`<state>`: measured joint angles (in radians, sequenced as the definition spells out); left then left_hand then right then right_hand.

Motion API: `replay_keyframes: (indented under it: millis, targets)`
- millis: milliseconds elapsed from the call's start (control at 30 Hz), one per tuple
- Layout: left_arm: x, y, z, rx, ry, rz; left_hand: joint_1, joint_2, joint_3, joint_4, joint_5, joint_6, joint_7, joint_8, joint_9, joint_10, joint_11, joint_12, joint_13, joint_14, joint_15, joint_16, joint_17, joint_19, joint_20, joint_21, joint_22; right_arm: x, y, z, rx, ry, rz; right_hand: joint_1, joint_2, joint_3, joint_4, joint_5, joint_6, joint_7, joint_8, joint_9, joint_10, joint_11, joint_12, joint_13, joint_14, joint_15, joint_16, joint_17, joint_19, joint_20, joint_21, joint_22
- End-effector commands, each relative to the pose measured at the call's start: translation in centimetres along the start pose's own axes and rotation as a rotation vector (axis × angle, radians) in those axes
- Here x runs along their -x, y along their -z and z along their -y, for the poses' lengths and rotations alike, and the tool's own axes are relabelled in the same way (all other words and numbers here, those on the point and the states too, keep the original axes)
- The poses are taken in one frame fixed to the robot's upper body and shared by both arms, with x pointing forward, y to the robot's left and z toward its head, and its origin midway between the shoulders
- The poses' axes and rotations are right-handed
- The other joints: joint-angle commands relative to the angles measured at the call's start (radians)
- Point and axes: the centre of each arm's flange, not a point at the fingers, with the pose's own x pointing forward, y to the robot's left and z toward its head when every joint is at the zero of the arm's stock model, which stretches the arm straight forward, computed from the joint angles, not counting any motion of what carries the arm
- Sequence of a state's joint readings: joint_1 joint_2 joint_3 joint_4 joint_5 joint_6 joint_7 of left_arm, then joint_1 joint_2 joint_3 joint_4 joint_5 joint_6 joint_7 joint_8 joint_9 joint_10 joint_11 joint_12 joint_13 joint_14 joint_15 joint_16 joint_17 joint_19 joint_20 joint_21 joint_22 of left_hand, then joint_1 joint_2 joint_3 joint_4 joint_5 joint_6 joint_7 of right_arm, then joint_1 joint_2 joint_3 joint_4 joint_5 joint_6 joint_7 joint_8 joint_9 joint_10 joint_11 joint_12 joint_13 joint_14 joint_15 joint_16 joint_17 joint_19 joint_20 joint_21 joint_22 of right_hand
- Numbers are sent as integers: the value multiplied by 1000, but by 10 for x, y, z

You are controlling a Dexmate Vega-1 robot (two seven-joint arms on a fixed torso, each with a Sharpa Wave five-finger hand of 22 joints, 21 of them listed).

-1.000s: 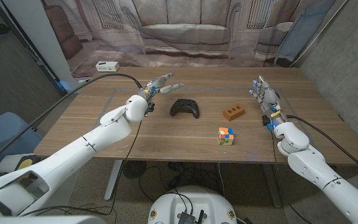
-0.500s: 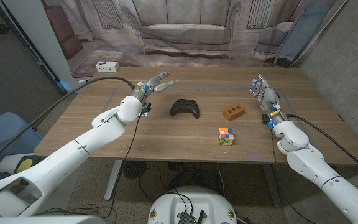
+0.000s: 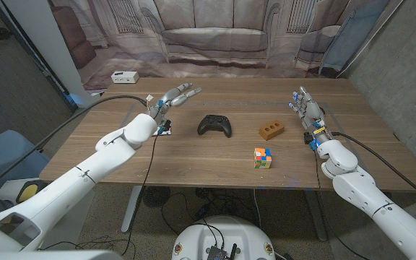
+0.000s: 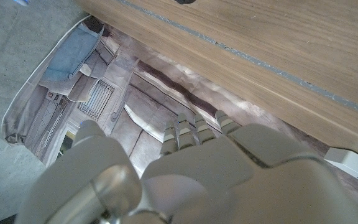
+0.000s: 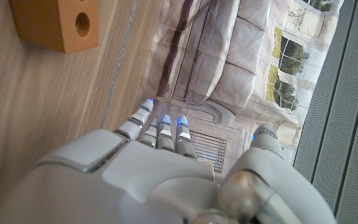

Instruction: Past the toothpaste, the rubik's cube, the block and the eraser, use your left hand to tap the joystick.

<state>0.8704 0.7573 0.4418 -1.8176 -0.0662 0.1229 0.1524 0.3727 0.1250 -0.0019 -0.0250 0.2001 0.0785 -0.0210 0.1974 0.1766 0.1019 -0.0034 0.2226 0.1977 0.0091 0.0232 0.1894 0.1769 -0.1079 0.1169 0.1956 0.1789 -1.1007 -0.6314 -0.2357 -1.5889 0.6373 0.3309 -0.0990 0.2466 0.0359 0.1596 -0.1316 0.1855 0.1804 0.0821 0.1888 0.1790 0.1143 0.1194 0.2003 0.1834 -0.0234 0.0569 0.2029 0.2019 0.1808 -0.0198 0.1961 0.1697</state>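
Joystick: the black joystick (image 3: 214, 126) lies near the middle of the wooden table (image 3: 193, 162), a little toward the far edge, and nothing touches it.
Left hand: the left hand (image 3: 170, 98) is above the far-left part of the table, left of the joystick and apart from it; its fingers are spread and hold nothing.
Right hand: the right hand (image 3: 306, 110) is near the right edge, fingers straight and apart, holding nothing.
Block: the brown block (image 3: 271, 131) with three holes lies between the joystick and the right hand.
Rubik's cube: the rubik's cube (image 3: 263, 158) is nearer the front edge, before the block.
Left wrist view: it shows the back of the left hand (image 4: 185, 168) and a white power strip (image 4: 353, 163).
Right wrist view: it shows the block (image 5: 56, 23) close and the right hand (image 5: 148, 177).
Backdrop: a printed sofa backdrop (image 3: 215, 36) hangs behind the table.
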Motion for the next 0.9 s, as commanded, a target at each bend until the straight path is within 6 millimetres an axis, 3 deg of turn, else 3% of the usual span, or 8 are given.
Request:
replay_keyframes:
  millis: [33, 433, 900]
  targets:
    - [9, 9, -12, 149, -8, 36, -8, -3, 3, 0, -3, 11, 1, 3, 2, 5, 6, 4, 1, 3, 10, 1, 2, 3, 1, 6, 4, 0, -1, 0, 7, -4, 5, 1, 8, -1, 0, 1, 8, -6, 3, 6, -1, -1, 1, 6, 6, -4, 2, 3, 8, -2, 2, 3]
    - [17, 19, -19, 247, -39, 63, -12, -5, 2, 1, -3, -4, 7, -5, 2, 9, 14, 4, 1, 13, 12, 4, 2, 21, 1, 13, 4, 0, -1, -2, 8, 4, 4, 2, 7, -1, -1, 1, 17, -10, 7, 6, 10, 1, 4, 6, 20, -13, 7, 2, 15, -8, 4, 3]
    - [23, 30, -22, 411, -36, 115, -17, -10, -2, 1, -4, -6, 21, -8, 2, 15, 29, 4, 0, 22, 15, 5, 2, 37, -25, 16, 3, 2, -2, -2, 18, -7, 8, 4, 5, -2, -2, 0, 21, -13, 7, 5, 17, -5, 5, 5, 23, -17, 6, 1, 20, -16, 4, 3]
